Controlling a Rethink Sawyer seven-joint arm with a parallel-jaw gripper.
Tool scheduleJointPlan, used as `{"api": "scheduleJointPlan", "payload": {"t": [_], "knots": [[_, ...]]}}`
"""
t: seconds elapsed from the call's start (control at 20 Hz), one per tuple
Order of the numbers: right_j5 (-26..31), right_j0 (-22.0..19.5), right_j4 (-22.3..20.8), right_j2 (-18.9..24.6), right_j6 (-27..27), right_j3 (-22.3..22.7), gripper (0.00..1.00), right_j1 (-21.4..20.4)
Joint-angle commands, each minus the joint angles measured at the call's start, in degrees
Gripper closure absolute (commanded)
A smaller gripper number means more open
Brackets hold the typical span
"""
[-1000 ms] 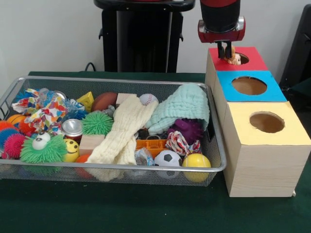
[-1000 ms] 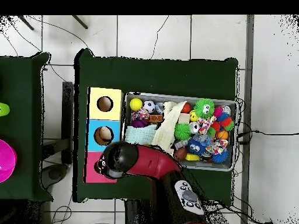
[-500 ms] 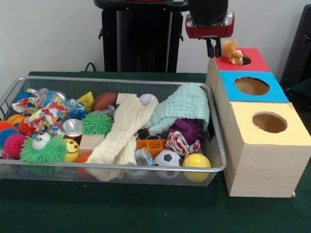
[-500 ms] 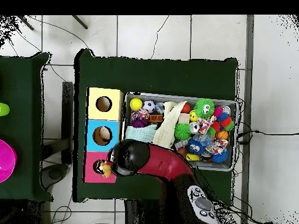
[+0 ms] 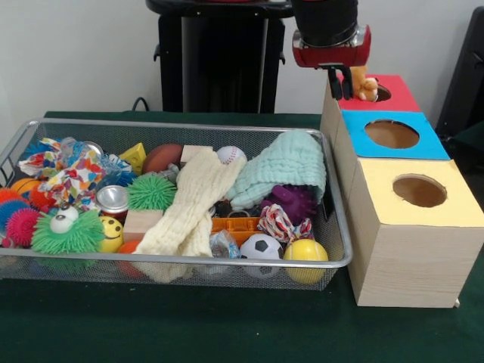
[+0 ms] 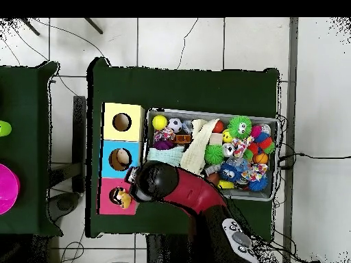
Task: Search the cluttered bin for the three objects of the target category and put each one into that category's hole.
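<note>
The silver wire-mesh bin (image 5: 181,123) lies at the left, full of balls, cloths and blocks; the overhead view shows it to the right of the boxes (image 6: 212,113). A small orange-tan soft toy animal (image 5: 365,85) sits on the red-faced box (image 5: 398,96) at the rim of its round hole (image 5: 380,92). In the overhead view the toy (image 6: 124,199) is partly over the hole (image 6: 114,194). My gripper (image 5: 341,85) hangs just left of the toy, close against it; it does not hold it. No yellow duckling shows in the bin.
A blue-faced box (image 5: 393,134) and a yellow-faced box (image 5: 416,197) stand in a row in front of the red one. In the bin lie a cream cloth (image 5: 189,208), a mint cloth (image 5: 283,166), spiky balls (image 5: 151,193) and a soccer ball (image 5: 261,246).
My gripper swung left off the red box's hole, then came back a little to the right and lower. The toy animal now rests at the hole's rim, partly over it.
</note>
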Motion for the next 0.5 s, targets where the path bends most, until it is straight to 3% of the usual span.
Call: {"api": "scheduleJointPlan", "payload": {"t": [0.05,0.35,0.5], "knots": [[-7.2,0.4,7.3,6.5,13.5,6.0,1.00,2.8],[-1.1,2.9,6.6,2.3,12.8,4.6,1.00,1.0],[2.4,4.4,3.7,-1.1,12.6,3.0,1.00,1.2]]}}
